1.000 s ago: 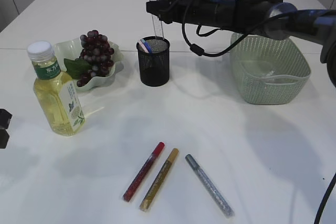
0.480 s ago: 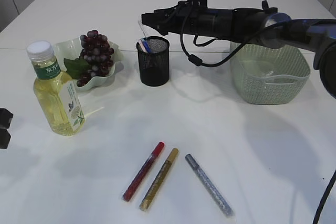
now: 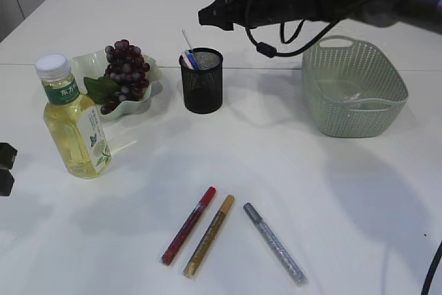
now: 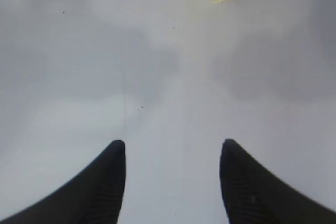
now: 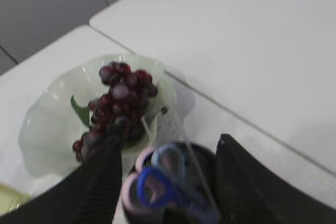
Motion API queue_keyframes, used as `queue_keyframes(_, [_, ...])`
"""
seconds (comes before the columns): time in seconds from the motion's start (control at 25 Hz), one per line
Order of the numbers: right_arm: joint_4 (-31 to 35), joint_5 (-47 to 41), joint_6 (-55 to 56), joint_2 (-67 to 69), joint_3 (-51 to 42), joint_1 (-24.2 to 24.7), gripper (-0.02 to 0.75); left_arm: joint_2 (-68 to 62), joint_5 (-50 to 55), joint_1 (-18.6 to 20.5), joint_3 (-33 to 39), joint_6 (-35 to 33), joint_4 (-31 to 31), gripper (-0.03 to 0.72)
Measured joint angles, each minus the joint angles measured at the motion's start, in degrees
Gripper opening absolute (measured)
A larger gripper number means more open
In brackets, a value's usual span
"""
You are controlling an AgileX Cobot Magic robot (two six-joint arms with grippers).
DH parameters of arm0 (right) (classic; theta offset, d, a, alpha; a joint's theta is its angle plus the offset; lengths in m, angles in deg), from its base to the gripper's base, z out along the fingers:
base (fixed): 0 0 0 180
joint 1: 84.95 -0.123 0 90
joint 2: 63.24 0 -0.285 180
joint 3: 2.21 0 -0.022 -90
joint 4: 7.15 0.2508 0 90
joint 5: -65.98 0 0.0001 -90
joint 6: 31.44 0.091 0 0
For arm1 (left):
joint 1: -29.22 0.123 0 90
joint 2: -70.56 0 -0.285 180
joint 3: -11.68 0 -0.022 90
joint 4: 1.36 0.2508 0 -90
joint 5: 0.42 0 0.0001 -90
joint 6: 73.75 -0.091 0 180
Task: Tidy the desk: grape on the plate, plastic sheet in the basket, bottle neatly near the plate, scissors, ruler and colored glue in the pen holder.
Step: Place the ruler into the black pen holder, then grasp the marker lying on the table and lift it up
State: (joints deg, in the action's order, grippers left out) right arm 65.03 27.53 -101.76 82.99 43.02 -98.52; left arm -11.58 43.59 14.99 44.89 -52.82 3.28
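**Three glue pens wait on the desk**

We see the right gripper (image 3: 209, 16) up in the air above the pen cup (image 3: 202, 81). Its two fingers (image 5: 107, 174) are spread apart and hold nothing. Right under them, the scissors (image 5: 157, 184) stand in the cup with their blue and pink handles up. A thin clear ruler (image 5: 186, 153) leans in the cup too.

The left gripper (image 4: 172, 177) hangs low over the bare desk (image 4: 157, 77). Its fingers are wide apart and hold nothing. The bottle (image 3: 71, 119) stands upright just ahead of it, near the plate (image 3: 93, 67).

The grapes (image 3: 126, 70) lie on the plate, left of the cup. The basket (image 3: 353, 88) sits at the right. Something clear lies in it, but we cannot tell what it is.

The red pen (image 3: 188, 225), gold pen (image 3: 209, 235) and silver pen (image 3: 274, 242) lie side by side at the front of the desk, well apart from the cup.
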Motion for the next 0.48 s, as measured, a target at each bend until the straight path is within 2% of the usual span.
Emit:
queue_keyframes(0.12, [-23.5, -7.6, 22.6, -5.7, 0.0, 0.0, 0.449, 0.0, 0.0, 0.0, 0.0, 0.0, 0.0, 0.415])
queue_keyframes(0.28, [-45.7, -22.5, 43.9, -11.8, -0.3, -0.9, 0.449, 0.0, 0.0, 0.0, 0.0, 0.0, 0.0, 0.415])
queue_keyframes(0.36, [-50.8, -26.2, 49.8, -14.4, -2.8, -1.1, 0.449, 0.0, 0.0, 0.0, 0.0, 0.0, 0.0, 0.415])
queue_keyframes(0.48, [-53.4, -30.3, 54.1, -18.2, -8.1, -1.3, 0.449, 0.0, 0.0, 0.0, 0.0, 0.0, 0.1, 0.415])
